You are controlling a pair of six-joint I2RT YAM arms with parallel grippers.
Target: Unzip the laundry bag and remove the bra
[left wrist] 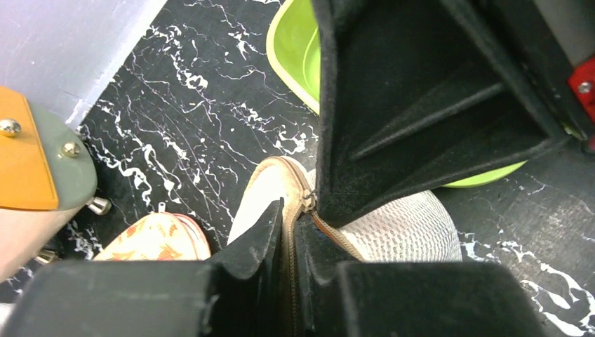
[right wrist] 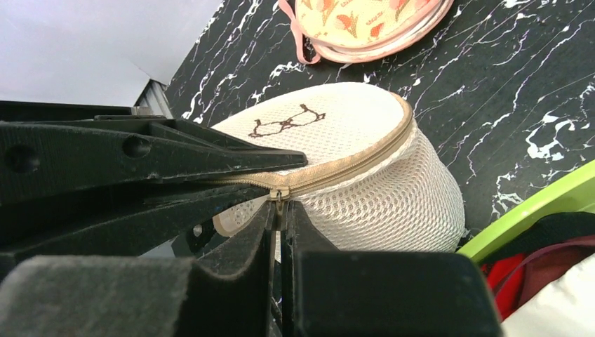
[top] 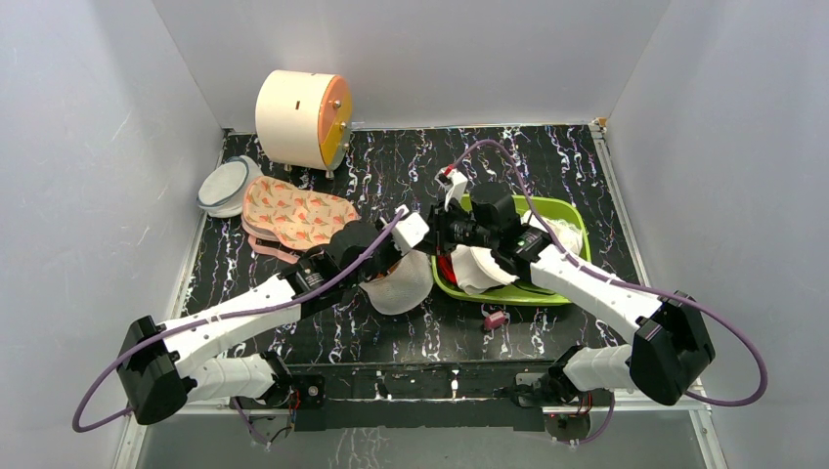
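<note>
The left fingers [left wrist: 254,239] are clamping the bag [right wrist: 365,182] and the right fingers [right wrist: 245,242] are pinching its zipper pull [right wrist: 280,198], which may be slipping free under any skewed tug.

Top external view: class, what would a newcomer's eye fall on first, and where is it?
The left tool and right tool meet mid-table, both pinched on the tan rim zipper of the white mesh dome-shaped laundry bag. Right of it sits a lime-green plastic tub of garments; at the back left stands a cream drum with an orange face.
</note>
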